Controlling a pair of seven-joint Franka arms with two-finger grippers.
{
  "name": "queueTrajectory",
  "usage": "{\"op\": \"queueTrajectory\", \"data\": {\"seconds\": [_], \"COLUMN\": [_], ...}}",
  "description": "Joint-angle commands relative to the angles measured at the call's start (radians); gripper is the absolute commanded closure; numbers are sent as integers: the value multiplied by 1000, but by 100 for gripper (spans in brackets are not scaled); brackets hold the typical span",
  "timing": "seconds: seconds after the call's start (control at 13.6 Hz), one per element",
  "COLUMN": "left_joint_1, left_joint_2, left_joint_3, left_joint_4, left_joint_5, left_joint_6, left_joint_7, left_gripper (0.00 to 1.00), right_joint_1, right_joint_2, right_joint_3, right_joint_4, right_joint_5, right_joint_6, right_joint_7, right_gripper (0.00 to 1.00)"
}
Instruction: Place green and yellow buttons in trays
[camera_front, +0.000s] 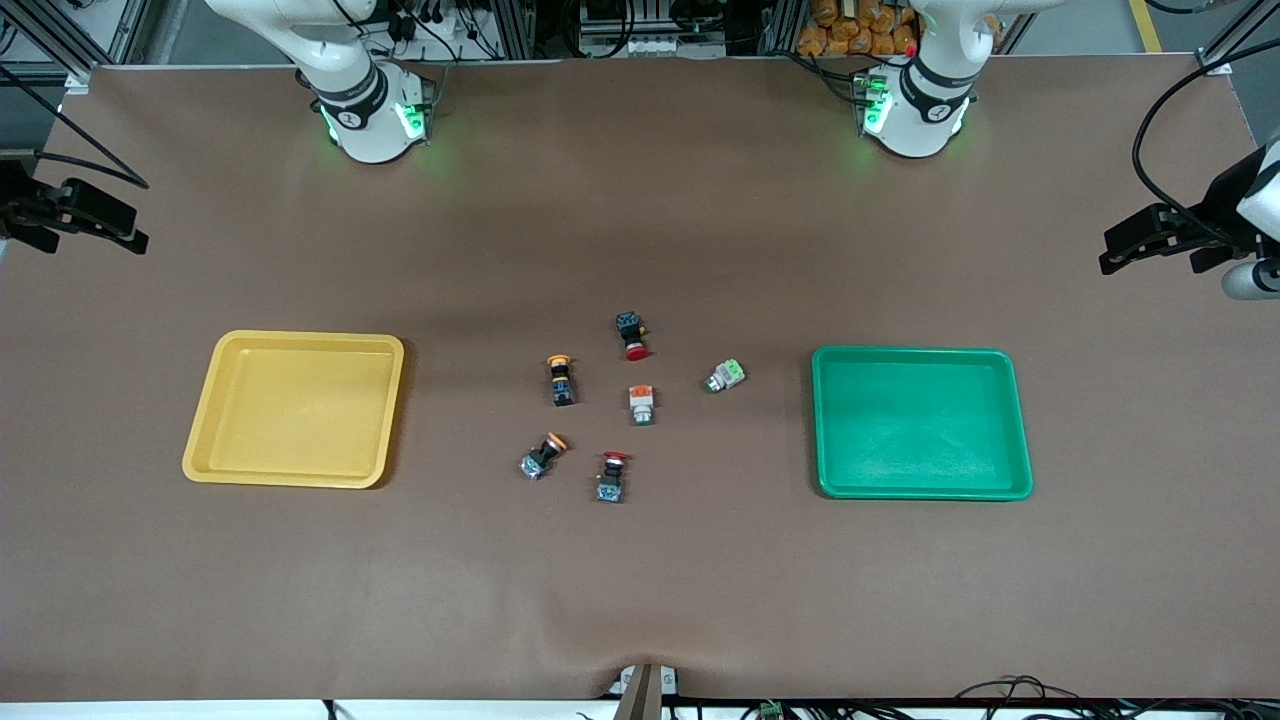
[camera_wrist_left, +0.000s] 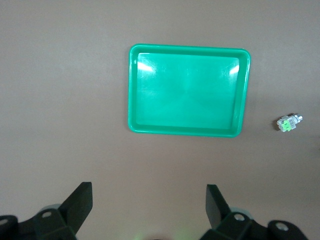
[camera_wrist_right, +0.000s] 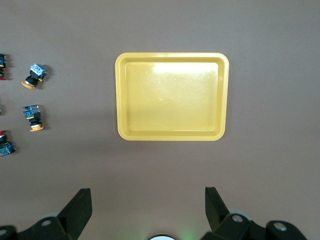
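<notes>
The yellow tray (camera_front: 300, 340) lies toward the right arm's end, the green tray (camera_front: 915, 352) toward the left arm's end; both hold nothing. Between them lie two black switches with yellow-orange caps (camera_front: 561, 380) (camera_front: 543, 456), a white switch with an orange block (camera_front: 641, 403) and a white switch with a light-green block (camera_front: 725, 375). My left gripper (camera_wrist_left: 149, 200) is open, high over the table beside the green tray (camera_wrist_left: 132, 90); the light-green switch (camera_wrist_left: 288, 123) shows there. My right gripper (camera_wrist_right: 148, 200) is open, high beside the yellow tray (camera_wrist_right: 120, 100); the yellow-capped switches (camera_wrist_right: 34, 75) (camera_wrist_right: 33, 116) show there.
Two black switches with red caps (camera_front: 632, 336) (camera_front: 611, 476) lie among the others, one farther from the front camera, one nearer. The brown table cover has a small bulge at its near edge (camera_front: 640, 660).
</notes>
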Motion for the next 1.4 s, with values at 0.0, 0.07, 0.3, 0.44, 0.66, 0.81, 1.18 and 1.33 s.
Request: {"op": "queueTrajectory", "data": {"seconds": [0.0, 0.07, 0.3, 0.44, 0.66, 0.81, 1.18, 1.33], "left_joint_1": [2, 1, -1, -9, -18, -53, -176, -203], "left_joint_2": [10, 12, 32, 36, 102, 148, 256, 311], "left_joint_3": [-3, -3, -5, -6, -73, -107, -111, -124], "left_joint_4": [21, 24, 24, 9, 9, 17, 17, 10], "left_joint_5": [-15, -15, -17, -17, -30, -49, -52, -90], "left_joint_6": [-20, -20, -20, -20, -20, 1, 124, 178], "left_joint_7": [-11, -12, -11, -17, -55, -93, -253, -282], "left_gripper": [0, 0, 0, 0, 0, 0, 0, 0], "right_joint_1": [4, 6, 7, 27, 93, 108, 147, 171], "right_joint_2": [7, 7, 9, 32, 95, 145, 328, 342], "right_joint_3": [0, 0, 0, 0, 0, 0, 0, 0], "right_joint_4": [22, 22, 21, 21, 22, 22, 22, 15], "right_joint_5": [-3, -3, -3, -2, 15, 30, 167, 175], "right_joint_6": [-16, -16, -15, -9, 7, 57, 233, 255], "right_joint_7": [-8, -8, -8, -5, 4, 6, 6, 6], "right_gripper": [0, 0, 0, 0, 0, 0, 0, 0]}}
